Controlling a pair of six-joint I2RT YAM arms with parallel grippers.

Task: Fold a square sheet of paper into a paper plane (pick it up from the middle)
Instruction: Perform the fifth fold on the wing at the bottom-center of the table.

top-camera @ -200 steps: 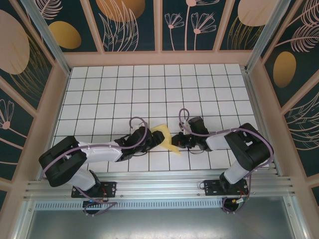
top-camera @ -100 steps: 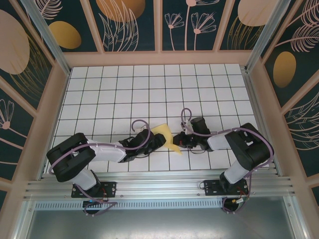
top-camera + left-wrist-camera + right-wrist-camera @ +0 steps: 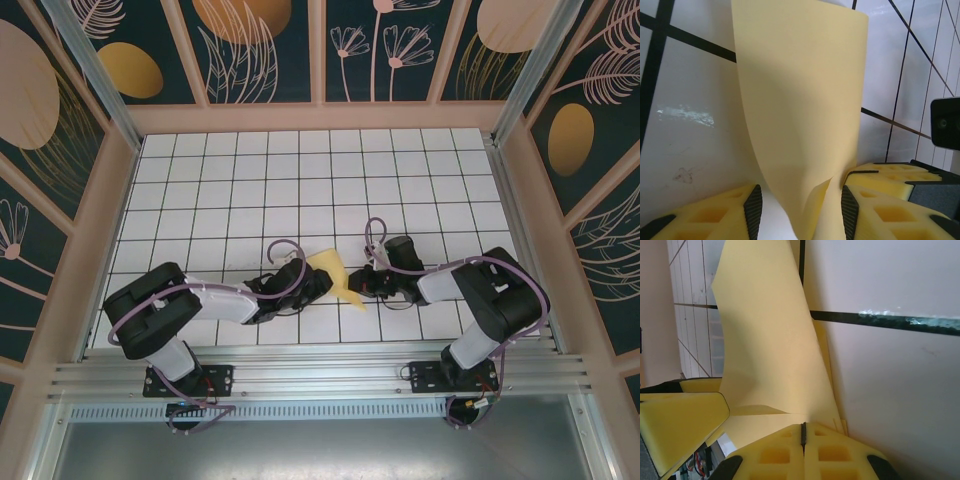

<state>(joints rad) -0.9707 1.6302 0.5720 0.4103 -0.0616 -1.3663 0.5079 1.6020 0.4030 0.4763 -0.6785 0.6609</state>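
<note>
The paper (image 3: 333,272) stands up off the table (image 3: 300,180) near its front edge, a pale-yellow, partly folded sheet between the two claws. The right claw (image 3: 802,432) is pressed together on the paper's lower edge, its foam pads meeting with the sheet pinched in the seam. The left claw (image 3: 800,215) stands apart, straddling the sheet's other end. The paper rises straight ahead from between its pads (image 3: 849,210), close to the one on the right of the wrist view, while bare table shows on the other side (so no grip there yet). The paper's long axis runs up and away from the left claw, curling over at the top. From above, the claws face each other, just beside one another, with the paper between them. Whether the sheet actually touches that nearer pad is hard to tell. The coming squeeze likely turns on the sheet sitting squarely between the left pads, not slipping out past one.
</note>
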